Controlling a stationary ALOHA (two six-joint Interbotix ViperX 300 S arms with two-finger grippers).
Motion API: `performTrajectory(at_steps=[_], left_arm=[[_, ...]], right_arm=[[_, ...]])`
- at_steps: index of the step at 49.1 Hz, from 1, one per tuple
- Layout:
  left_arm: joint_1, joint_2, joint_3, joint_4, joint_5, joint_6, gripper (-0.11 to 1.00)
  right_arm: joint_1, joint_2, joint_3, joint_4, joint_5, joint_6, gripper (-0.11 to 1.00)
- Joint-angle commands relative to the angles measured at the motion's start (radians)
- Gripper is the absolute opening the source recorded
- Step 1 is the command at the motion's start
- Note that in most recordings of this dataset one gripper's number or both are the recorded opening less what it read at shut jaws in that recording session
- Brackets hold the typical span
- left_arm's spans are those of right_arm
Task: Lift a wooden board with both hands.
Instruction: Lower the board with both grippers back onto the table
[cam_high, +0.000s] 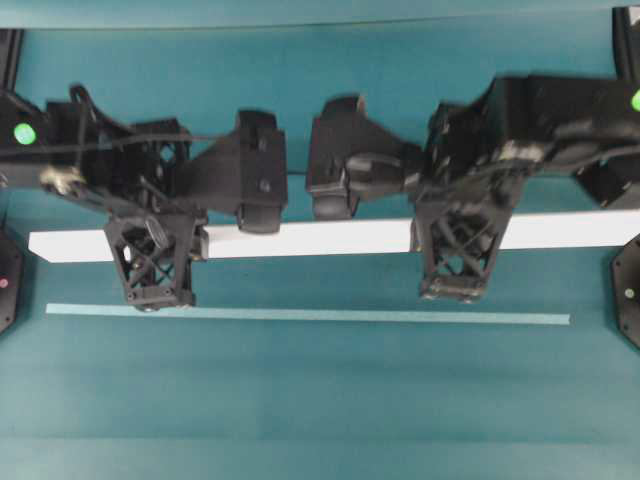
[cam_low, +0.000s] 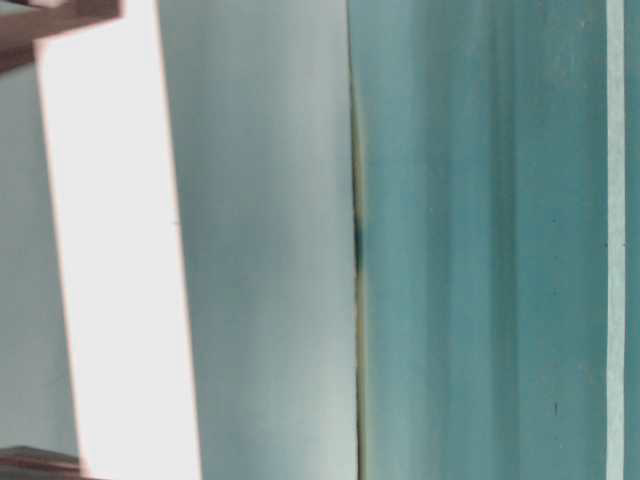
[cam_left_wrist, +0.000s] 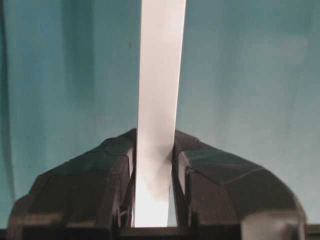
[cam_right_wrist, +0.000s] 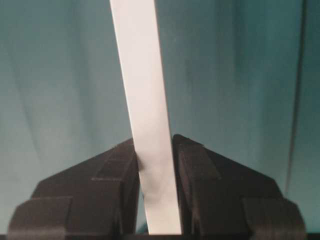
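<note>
left gripper and right gripper point down, each pinching the wooden board

Smooth white wooden board (faintly glossy) over a matt teal table surface.

Teal tabletop with a pale tape strip

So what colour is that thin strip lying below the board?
Pale teal strip, lighter than the table; the overhead view shows it best.
</note>
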Motion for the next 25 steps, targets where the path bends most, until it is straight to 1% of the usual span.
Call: performTrajectory(at_steps=[1,6,13,17,25], left_arm=[[-0.002,-0.021,0.018,0.005,-0.038,-0.002,0.17],[0.0,-0.018,0.055,0.002,-0.072,0.0,0.17],[0.0,-0.009,0.097,0.002,-0.138,0.002,0.17],[0.002,0.005,0.117,0.005,-0.158,0.0,0.17],[0.003,0.038,0.143,0.005,-0.178,0.002,0.17]], right_arm=[[0.002,-0.002,0.066,0.0,-0.08,-0.002,0.21],[0.006,-0.002,0.14,0.003,-0.152,-0.002,0.21],[0.015,0.005,0.209,0.011,-0.236,-0.002,0.21],[0.017,0.009,0.229,0.011,-0.262,-0.006,0.21],[0.017,0.028,0.249,0.011,-0.291,-0.043,0.21]])
